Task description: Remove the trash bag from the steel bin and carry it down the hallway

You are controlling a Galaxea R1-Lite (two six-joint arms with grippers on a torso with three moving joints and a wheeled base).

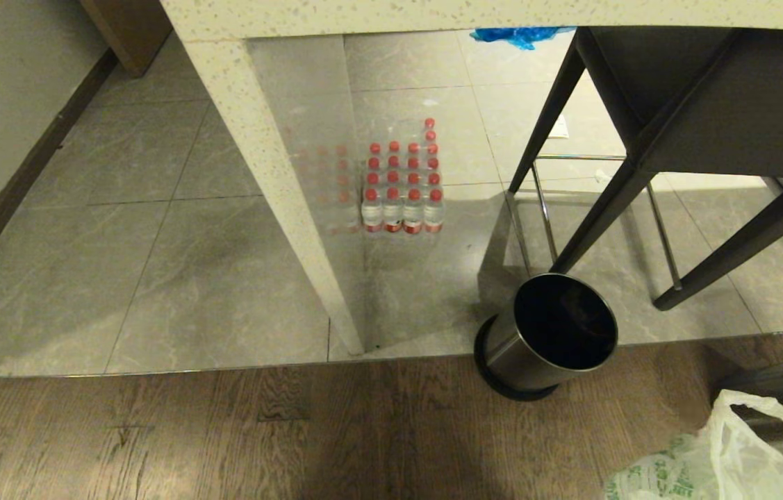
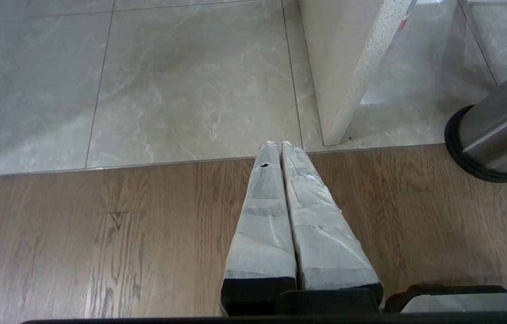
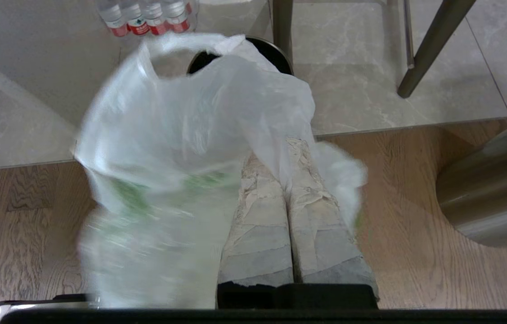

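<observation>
Our right hand (image 3: 284,148) grips the bag (image 3: 181,135), already out of the bin (image 1: 547,337); left hand (image 2: 275,145) clenched, idle. Next, we carry it down the hallway.

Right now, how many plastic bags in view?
2: the trash bag, held by the right gripper; a blue bag on tiles beyond the chair, partly hidden by the counter. Others may be hidden.

Grey marbled floor tiles (image 1: 190,278) meeting brown wood-grain planks (image 1: 224,430); speckled off-white stone counter leg (image 1: 273,180); dark metal-framed stool (image 1: 683,139); off-white wall with dark baseboard (image 1: 9,187).
</observation>
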